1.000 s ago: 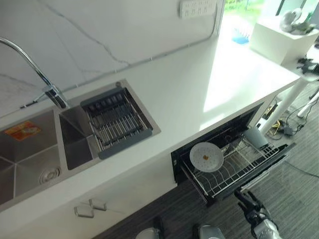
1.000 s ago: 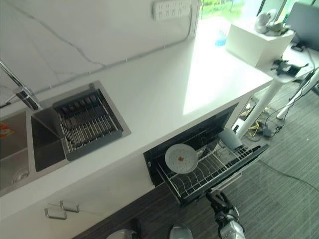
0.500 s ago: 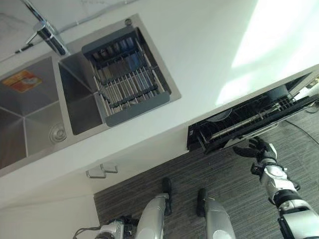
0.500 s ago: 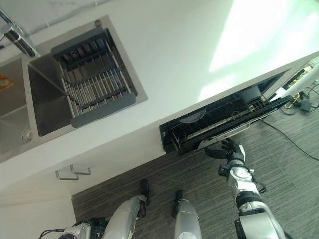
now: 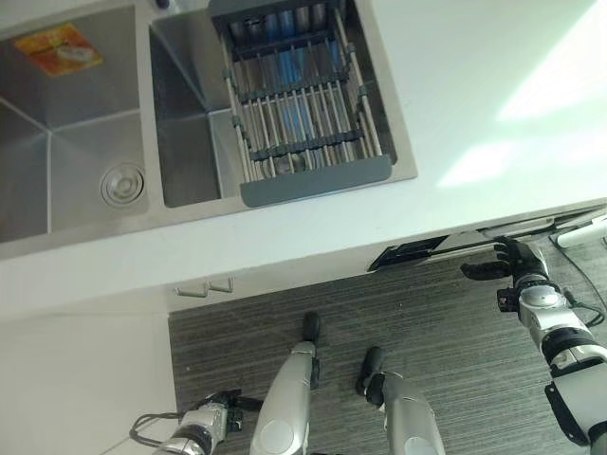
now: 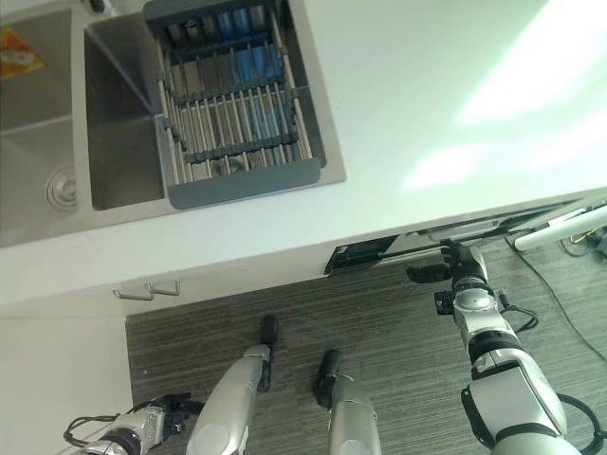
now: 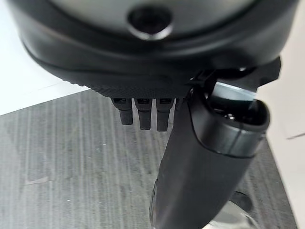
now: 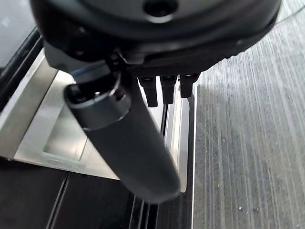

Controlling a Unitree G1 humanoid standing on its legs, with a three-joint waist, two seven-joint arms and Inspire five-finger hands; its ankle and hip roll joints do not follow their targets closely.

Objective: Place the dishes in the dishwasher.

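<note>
- Just ahead of the right hand (image 6: 453,275): dishwasher drawer (image 6: 417,243), nearly flush under the worktop (image 6: 398,114), only a dark slit and a silvery front strip on show.
- Fingers (image 8: 164,86) straight and relaxed, resting against that metal front edge (image 8: 47,129); nothing curled round, nothing held.
- Dishes themselves hidden from here; by the look of it tucked away inside the drawer, behind the front the hand is touching. Cannot tell more than that.
- Key relation: drawer's long axis lying crosswise to the outstretched hand, along the worktop's front edge, so a push goes straight away from the palm, square into the cabinet.
- Right hand clearly the nearer one, already touching the front.
- Left hand (image 7: 143,112) well off on the other side, low by the floor (image 7: 71,157), fingers straight, empty, idle.
- Farther beyond the right hand and off to its left: sink (image 5: 76,142) with grey drying rack (image 5: 303,104) across one basin, apparently bare of dishes.
- Judging the job nearly done: loading seemingly finished, closing push in hand.
- Watch for an off-centre shove skewing the drawer on its runners; pressure near the middle of the front looks safer.
</note>
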